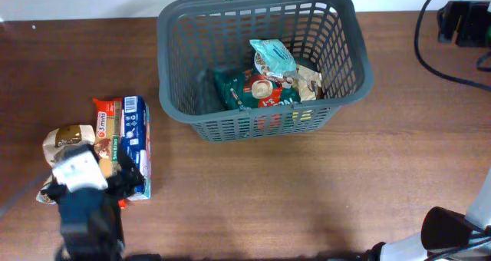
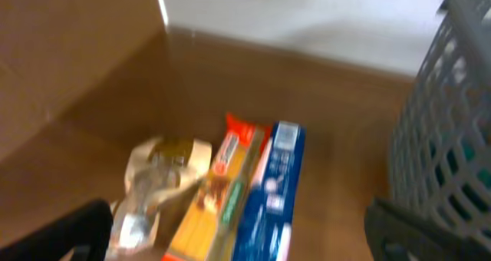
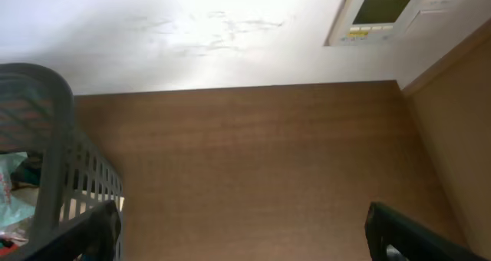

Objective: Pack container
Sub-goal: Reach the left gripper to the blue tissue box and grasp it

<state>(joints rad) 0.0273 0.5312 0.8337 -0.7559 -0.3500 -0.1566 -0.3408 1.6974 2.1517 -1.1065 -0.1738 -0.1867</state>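
Where the left gripper (image 2: pixel 245 234) hangs over the left of the table (image 1: pixel 307 192), I see its fingers spread wide with nothing between them. Beneath lie three packets, side by side and touching. The first is a crinkled tan bag (image 1: pixel 65 137), soft film and probably slippery. The second is a flat orange packet (image 1: pixel 106 132). The third is a blue carton (image 1: pixel 136 142), stiff and straight-edged, best pinched across its narrow width, I judge. Right of centre, at the far edge, the container (image 1: pixel 230 127) stands upright. It is dark grey moulded plastic with slotted lattice walls, rounded corners and a thick rim. I judge it light yet rigid, the rim being the natural hold. Inside it are a teal pouch (image 1: pixel 272 57), a green packet (image 1: pixel 249 92) and a beige bag (image 1: pixel 311 80). Far right, the right gripper (image 3: pixel 245 238) is likewise spread and empty, beside the container.
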